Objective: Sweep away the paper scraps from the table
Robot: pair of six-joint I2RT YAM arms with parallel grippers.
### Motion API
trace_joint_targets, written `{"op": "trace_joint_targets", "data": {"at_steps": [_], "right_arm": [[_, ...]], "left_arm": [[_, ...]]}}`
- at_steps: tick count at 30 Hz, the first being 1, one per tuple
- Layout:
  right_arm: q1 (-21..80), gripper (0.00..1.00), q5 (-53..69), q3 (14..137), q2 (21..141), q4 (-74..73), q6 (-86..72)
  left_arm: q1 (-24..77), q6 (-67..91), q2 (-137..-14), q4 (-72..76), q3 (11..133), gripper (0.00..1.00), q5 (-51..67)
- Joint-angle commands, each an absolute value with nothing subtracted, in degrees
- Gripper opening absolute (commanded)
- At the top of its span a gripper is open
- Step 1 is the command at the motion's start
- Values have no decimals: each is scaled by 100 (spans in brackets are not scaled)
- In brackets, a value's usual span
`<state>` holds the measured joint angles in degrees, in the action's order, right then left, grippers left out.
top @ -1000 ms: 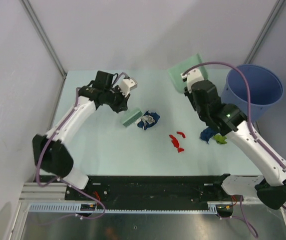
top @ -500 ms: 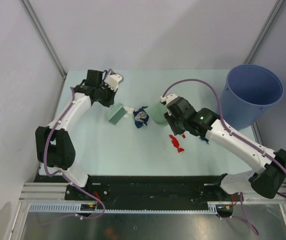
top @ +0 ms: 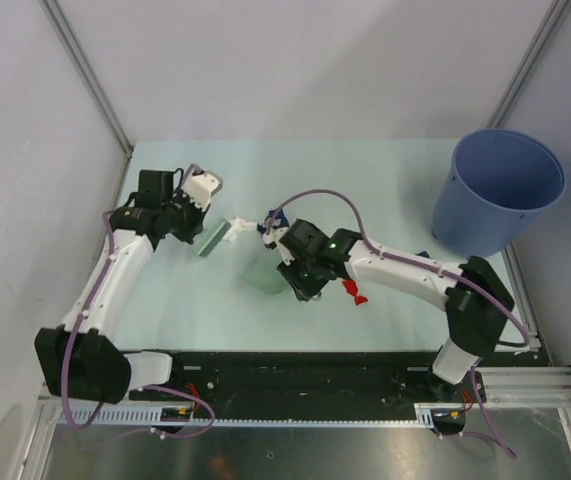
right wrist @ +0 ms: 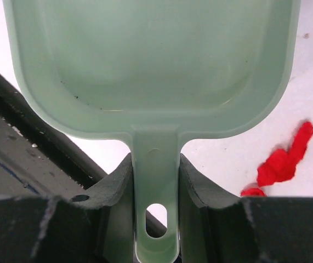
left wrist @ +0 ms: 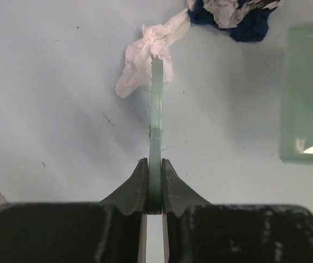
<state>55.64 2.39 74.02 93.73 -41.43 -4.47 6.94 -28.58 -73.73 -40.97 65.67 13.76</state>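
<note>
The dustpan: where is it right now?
In the top view, the dustpan is near the middle of the table, held by the right gripper, with red scraps just to its right.

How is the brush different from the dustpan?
The brush is held by the left fingers; the dustpan by the right fingers. The brush looks thin and narrow seen edge-on, while the dustpan is a wide scoop. The brush's tip meets a white scrap; the dustpan has no scraps in it. Both are mint green and gripped tight.
</note>
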Motion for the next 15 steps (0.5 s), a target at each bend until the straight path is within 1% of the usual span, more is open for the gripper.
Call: {"op": "trace_joint_targets", "data": {"at_steps": [1,4,7,15], "right_arm": [[5590,0,405,7795,9807,-4059,-448],[5721,0,168,7988,10221,-4279,-413],[5853,0,9,8208,10634,-4490,-457],[5941,0,105,8753,11267,-4623,-799]], "left_arm": [[677,-2953,-6795,-4474,7082,0,1810],[677,-2813,-6864,-4447,7530,0,1994],[677,-2742,-7285,-4377,7900,0,1934],[677,-2566,-9138,-3841,8516,0,1143]]}}
